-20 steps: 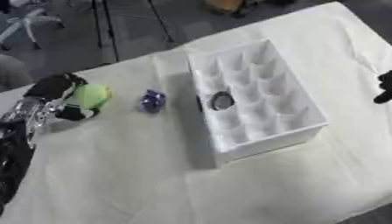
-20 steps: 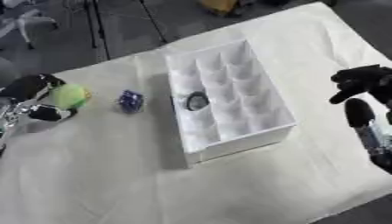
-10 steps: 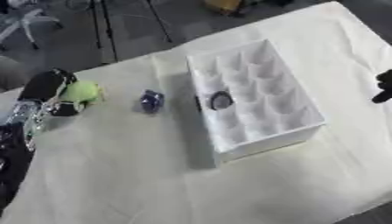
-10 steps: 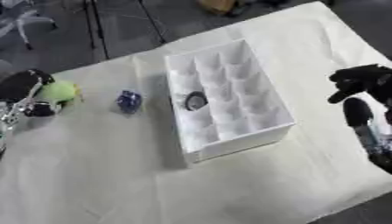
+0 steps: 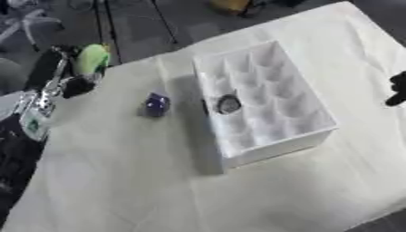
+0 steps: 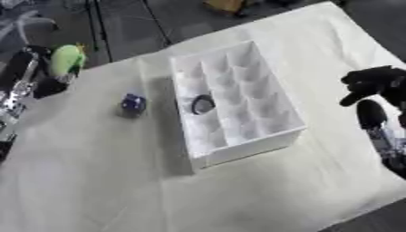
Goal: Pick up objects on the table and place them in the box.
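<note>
**A:** What is laid out here?

**B:** A surface [image 5: 262, 199] covered in a cream cloth, seen from above and lying askew. A white box [image 5: 262, 102] divided into many small compartments sits near the middle. One compartment along its left side holds a small dark round thing [image 5: 228, 103].

**A:** Anything outside the box?

**B:** A small blue object [image 5: 156, 103] lies on the cloth just left of the box, apart from it.

**A:** And the hands?

**B:** The left hand [image 5: 67, 72] is at the upper left edge of the surface, its fingers curled round a yellow-green ball [image 5: 92, 58] held above the cloth, well apart from the box. The right hand [image 6: 374, 84] shows at the right side, black, fingers curled and holding nothing, to the right of the box.
</note>
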`<control>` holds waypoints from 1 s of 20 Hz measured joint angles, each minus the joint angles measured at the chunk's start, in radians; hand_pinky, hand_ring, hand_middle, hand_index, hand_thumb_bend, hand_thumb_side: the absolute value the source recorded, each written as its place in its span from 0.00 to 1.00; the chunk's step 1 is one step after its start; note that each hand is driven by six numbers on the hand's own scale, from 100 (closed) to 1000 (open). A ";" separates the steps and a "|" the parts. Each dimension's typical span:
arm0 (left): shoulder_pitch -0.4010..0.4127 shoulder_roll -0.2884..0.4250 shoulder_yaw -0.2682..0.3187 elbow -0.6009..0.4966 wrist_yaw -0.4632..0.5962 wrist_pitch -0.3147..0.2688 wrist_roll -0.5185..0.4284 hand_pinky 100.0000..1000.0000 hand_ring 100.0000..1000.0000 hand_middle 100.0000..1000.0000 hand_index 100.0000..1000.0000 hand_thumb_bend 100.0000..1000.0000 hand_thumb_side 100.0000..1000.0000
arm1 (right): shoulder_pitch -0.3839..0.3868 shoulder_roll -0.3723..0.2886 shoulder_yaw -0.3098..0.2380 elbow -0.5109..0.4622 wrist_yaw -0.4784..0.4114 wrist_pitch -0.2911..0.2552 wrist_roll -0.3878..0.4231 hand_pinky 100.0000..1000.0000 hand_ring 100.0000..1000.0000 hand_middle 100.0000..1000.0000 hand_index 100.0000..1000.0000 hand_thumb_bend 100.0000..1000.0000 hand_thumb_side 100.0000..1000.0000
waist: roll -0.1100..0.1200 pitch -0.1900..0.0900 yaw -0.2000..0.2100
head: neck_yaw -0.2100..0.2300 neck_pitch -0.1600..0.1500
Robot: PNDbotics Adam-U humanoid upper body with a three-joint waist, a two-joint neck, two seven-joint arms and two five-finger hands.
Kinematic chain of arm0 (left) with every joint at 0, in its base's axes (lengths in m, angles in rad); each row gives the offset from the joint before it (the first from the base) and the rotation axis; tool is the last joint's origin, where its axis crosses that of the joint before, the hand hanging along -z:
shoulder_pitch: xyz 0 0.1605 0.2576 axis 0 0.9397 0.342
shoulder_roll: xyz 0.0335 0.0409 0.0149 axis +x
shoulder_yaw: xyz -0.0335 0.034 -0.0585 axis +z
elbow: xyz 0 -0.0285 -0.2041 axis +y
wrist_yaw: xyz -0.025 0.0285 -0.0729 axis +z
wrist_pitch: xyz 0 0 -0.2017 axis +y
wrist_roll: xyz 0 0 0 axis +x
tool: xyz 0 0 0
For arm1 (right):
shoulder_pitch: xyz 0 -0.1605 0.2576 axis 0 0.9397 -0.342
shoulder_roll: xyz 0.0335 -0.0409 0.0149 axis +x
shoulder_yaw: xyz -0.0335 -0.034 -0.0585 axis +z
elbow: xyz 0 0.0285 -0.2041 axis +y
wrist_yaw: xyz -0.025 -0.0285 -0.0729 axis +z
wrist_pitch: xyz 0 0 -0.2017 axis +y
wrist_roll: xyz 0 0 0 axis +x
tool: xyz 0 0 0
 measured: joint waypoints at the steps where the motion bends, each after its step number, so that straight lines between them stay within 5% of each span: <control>1: -0.005 -0.015 -0.010 -0.013 0.028 -0.008 -0.018 0.74 0.33 0.28 0.36 0.00 0.43 | -0.006 0.000 0.000 0.000 -0.003 -0.004 0.000 0.72 0.53 0.67 0.79 0.16 0.72 | 0.000 0.000 -0.010 | 0.003 -0.001; 6: -0.040 -0.086 -0.045 -0.039 0.097 -0.043 -0.099 0.78 0.35 0.30 0.38 0.00 0.49 | -0.031 0.000 0.006 0.000 -0.025 -0.031 0.002 0.72 0.53 0.67 0.79 0.14 0.73 | 0.000 0.000 -0.059 | 0.018 -0.007; 13: -0.052 -0.158 -0.092 -0.055 0.120 -0.178 -0.246 0.79 0.41 0.36 0.44 0.00 0.53 | -0.064 0.000 0.015 0.000 -0.056 -0.077 0.014 0.72 0.54 0.67 0.79 0.14 0.73 | 0.000 0.000 -0.104 | 0.036 -0.007; 15: -0.052 -0.174 -0.108 -0.067 0.098 -0.222 -0.290 0.77 0.43 0.38 0.46 0.09 0.52 | -0.069 0.000 0.018 0.000 -0.062 -0.087 0.020 0.72 0.54 0.67 0.79 0.14 0.74 | 0.000 0.000 -0.111 | 0.036 -0.007; 16: -0.052 -0.180 -0.113 -0.079 0.076 -0.242 -0.306 0.75 0.49 0.48 0.57 0.51 0.57 | -0.070 0.000 0.019 0.000 -0.065 -0.092 0.022 0.72 0.54 0.67 0.79 0.14 0.73 | 0.000 0.000 -0.112 | 0.036 -0.007; 18: -0.052 -0.181 -0.121 -0.119 -0.010 -0.276 -0.319 0.75 0.58 0.62 0.70 0.79 0.60 | -0.074 0.000 0.019 0.000 -0.071 -0.097 0.027 0.72 0.54 0.67 0.79 0.14 0.73 | 0.000 0.000 -0.113 | 0.036 -0.007; 19: -0.052 -0.181 -0.123 -0.141 -0.070 -0.287 -0.315 0.75 0.58 0.62 0.70 0.79 0.60 | -0.075 0.000 0.019 0.000 -0.073 -0.098 0.028 0.72 0.54 0.67 0.79 0.14 0.73 | 0.000 0.000 -0.113 | 0.036 -0.007; 20: -0.050 -0.181 -0.124 -0.163 -0.131 -0.295 -0.306 0.79 0.72 0.78 0.81 0.98 0.67 | -0.076 0.000 0.019 0.000 -0.075 -0.099 0.030 0.72 0.54 0.67 0.79 0.14 0.74 | 0.000 0.000 -0.113 | 0.036 -0.007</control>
